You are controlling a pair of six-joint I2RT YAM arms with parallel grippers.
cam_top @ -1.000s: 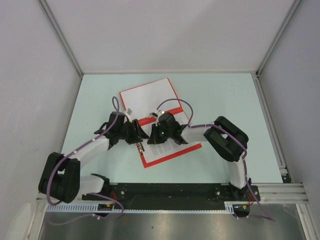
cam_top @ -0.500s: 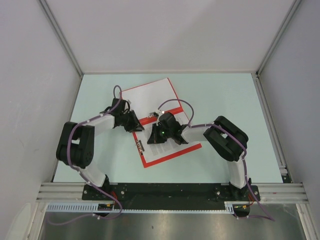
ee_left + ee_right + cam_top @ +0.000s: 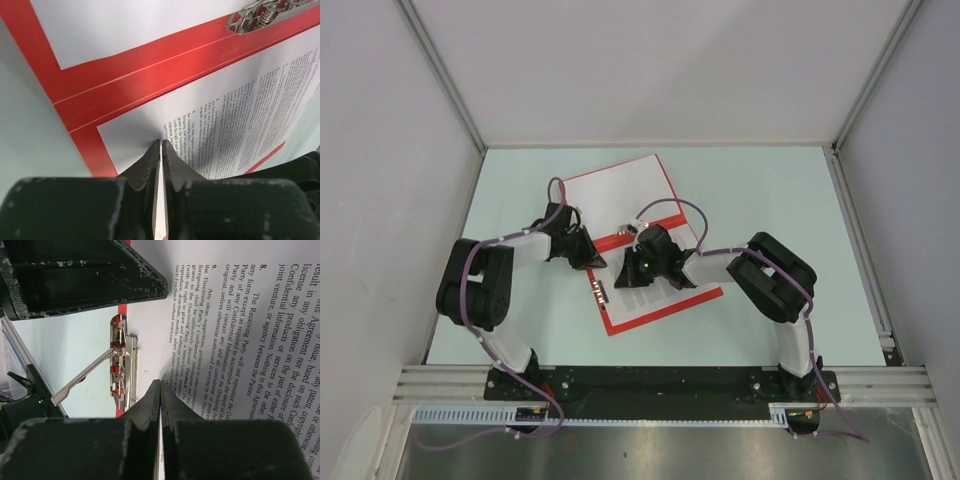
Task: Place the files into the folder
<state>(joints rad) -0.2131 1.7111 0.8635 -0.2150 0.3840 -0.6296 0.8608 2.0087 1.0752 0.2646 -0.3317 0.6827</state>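
The red folder (image 3: pixel 620 322) lies open on the table, a blank white sheet (image 3: pixel 620 195) on its far half. The files (image 3: pixel 665 298), printed with black text, rest on its near half. My left gripper (image 3: pixel 592 258) stands at the files' left side near the spine; in the left wrist view its jaws (image 3: pixel 161 142) are together, tips down on the files (image 3: pixel 240 115), nothing between them. My right gripper (image 3: pixel 630 272) is shut, tips (image 3: pixel 161 381) on the files (image 3: pixel 250 315) beside the metal clip (image 3: pixel 122 370).
The clip's lever (image 3: pixel 80 382) is raised off the folder. The clip (image 3: pixel 625 231) sits at the folder's left edge. White walls enclose the table on three sides.
My left arm has drawn its elbow back, and its gripper has shifted slightly toward the spine. Its jaws have closed. The right arm, folder and files have not moved.
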